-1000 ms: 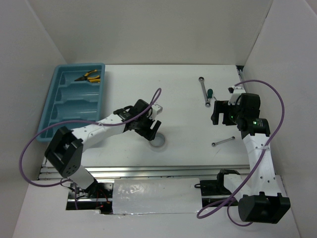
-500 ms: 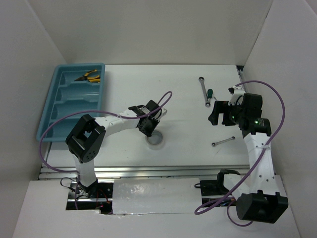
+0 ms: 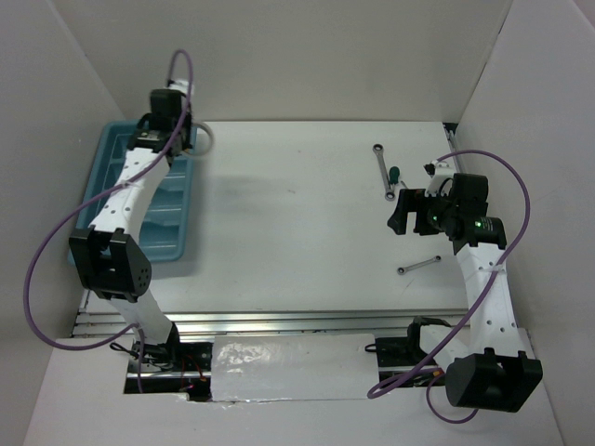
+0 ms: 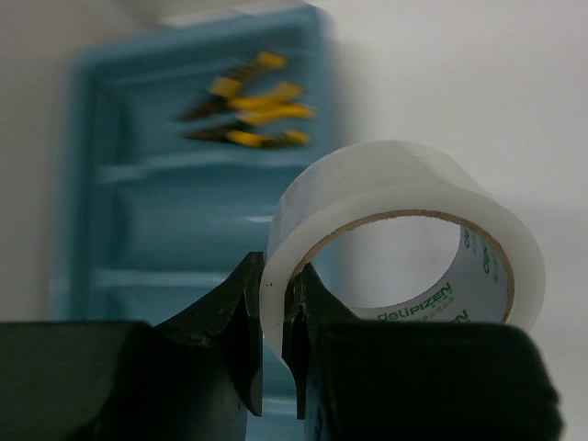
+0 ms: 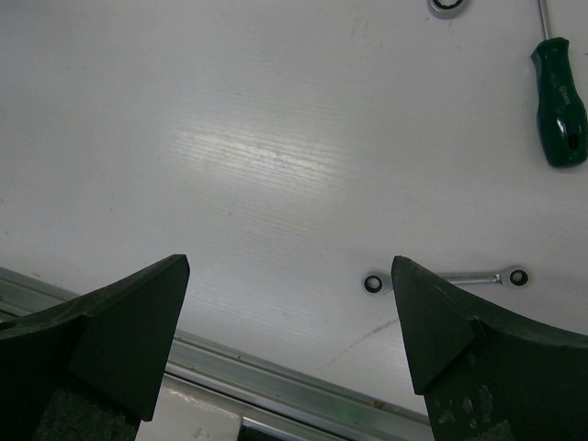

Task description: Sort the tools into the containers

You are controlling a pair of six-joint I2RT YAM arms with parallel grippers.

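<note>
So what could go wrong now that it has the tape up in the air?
The left gripper pinches only the thin wall of the tape, so it might slip or swing. The tape also seems to hang by the edge of the tray; dropped here, it could hit the rim or land on the table.

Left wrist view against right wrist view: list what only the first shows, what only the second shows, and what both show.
Only left wrist: the left gripper shut on the wall of a translucent white tape ring, and behind it a light blue plastic tray with yellow-handled pliers in its end compartment. Only right wrist: the open right gripper, a green-handled screwdriver and a slim silver wrench, lying apart. Both: the white table.
</note>
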